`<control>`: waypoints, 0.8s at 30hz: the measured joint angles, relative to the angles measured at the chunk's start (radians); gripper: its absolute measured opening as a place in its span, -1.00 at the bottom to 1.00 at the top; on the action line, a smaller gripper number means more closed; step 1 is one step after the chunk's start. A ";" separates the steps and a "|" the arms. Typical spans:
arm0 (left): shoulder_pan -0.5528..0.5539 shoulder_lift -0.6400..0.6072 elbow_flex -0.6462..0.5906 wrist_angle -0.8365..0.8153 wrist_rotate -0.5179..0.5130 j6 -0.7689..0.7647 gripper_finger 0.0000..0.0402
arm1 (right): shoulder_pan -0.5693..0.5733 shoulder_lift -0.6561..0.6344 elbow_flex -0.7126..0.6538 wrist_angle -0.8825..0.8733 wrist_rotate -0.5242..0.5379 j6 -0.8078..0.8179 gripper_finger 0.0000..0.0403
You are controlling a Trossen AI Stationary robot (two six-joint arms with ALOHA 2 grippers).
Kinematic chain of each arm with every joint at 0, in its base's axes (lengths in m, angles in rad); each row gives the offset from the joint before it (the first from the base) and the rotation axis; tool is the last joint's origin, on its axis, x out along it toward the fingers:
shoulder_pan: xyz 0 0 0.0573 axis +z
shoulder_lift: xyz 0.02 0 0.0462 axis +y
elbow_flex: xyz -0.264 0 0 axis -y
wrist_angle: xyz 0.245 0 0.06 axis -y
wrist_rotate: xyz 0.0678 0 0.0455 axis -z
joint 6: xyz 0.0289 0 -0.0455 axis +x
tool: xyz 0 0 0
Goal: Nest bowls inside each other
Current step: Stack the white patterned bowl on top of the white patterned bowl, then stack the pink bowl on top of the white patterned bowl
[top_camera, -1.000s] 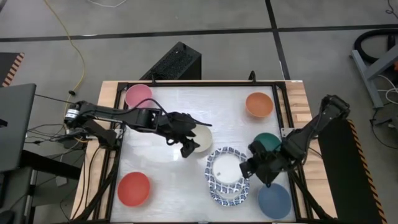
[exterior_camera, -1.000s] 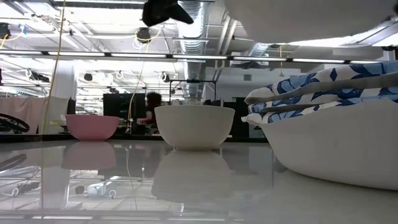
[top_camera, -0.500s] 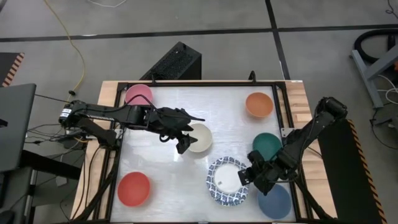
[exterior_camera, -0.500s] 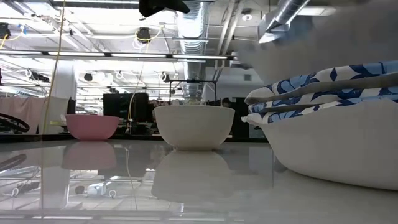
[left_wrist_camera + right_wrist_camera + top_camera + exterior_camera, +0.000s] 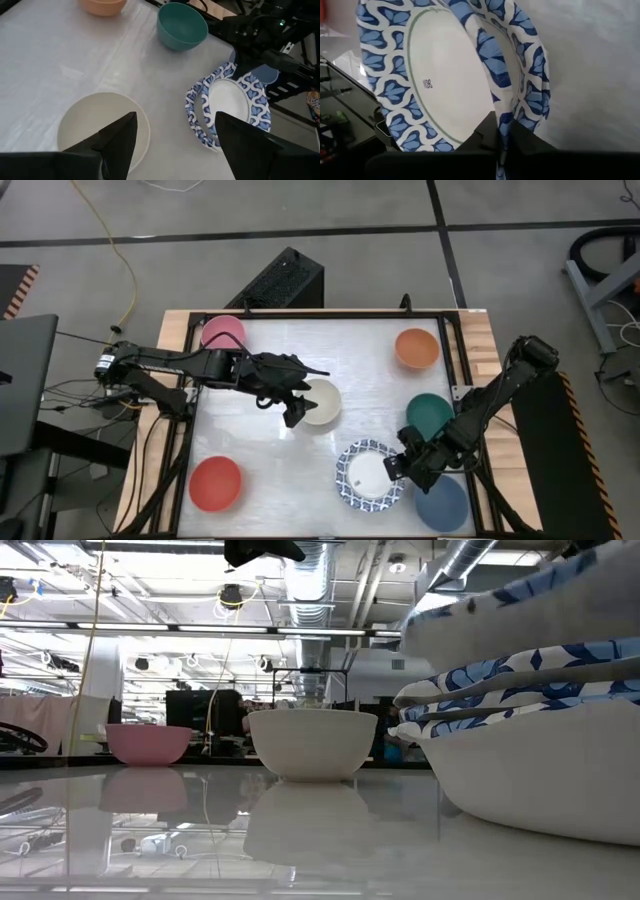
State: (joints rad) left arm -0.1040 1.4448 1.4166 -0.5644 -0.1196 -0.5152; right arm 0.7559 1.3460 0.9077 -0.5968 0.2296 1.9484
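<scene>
Three nested white bowls with blue patterned rims [image 5: 369, 476] stand near the table's front right. My right gripper [image 5: 393, 467] is shut on a fourth patterned bowl [image 5: 435, 75] that is tilted on top of them. My left gripper [image 5: 296, 416] hangs open above the near-left rim of the cream bowl [image 5: 321, 401], touching nothing. The cream bowl stands on its base [image 5: 312, 772]. The pink bowl [image 5: 222, 332], orange bowl [image 5: 416, 348], teal bowl [image 5: 430, 415], red bowl [image 5: 215, 483] and blue bowl [image 5: 441, 502] stand singly on the table. My right gripper pinches the top patterned bowl's rim [image 5: 501, 114] between its two fingers, on the bowl's right side. The fingers slant down from the table's right. The bowl is tilted [image 5: 520, 610], its held side higher, its lower part down in the stack below.
The white tabletop [image 5: 270, 450] is bordered by a dark frame [image 5: 455, 360]. A black box [image 5: 282, 280] stands beyond the far edge. Open tabletop lies between the red bowl and the stack, and at the far middle.
My right gripper has gone down and toward the near edge with the patterned bowl. The bowl was held above and behind the stack and now sits tilted over it. My left gripper has risen a little.
</scene>
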 joint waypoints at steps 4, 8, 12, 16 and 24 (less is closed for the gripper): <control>0.000 0.000 0.000 0.000 0.000 0.000 0.28 | 0.000 0.000 0.000 0.001 -0.001 -0.002 -0.70; 0.000 0.000 0.000 0.000 0.000 0.000 0.28 | 0.000 0.000 0.000 0.001 -0.003 -0.018 -0.59; 0.000 0.000 0.000 0.000 -0.001 0.015 0.28 | 0.000 0.000 0.001 -0.009 -0.005 -0.019 -0.45; 0.000 0.000 0.000 -0.002 -0.001 0.021 0.28 | 0.000 0.000 0.002 -0.059 -0.002 0.005 -0.30; 0.000 0.000 0.000 -0.003 0.008 0.038 0.28 | 0.003 0.000 0.002 -0.054 0.039 0.038 -0.24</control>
State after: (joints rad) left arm -0.1040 1.4448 1.4166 -0.5674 -0.1113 -0.4773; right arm 0.7587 1.3460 0.9092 -0.6505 0.2685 1.9867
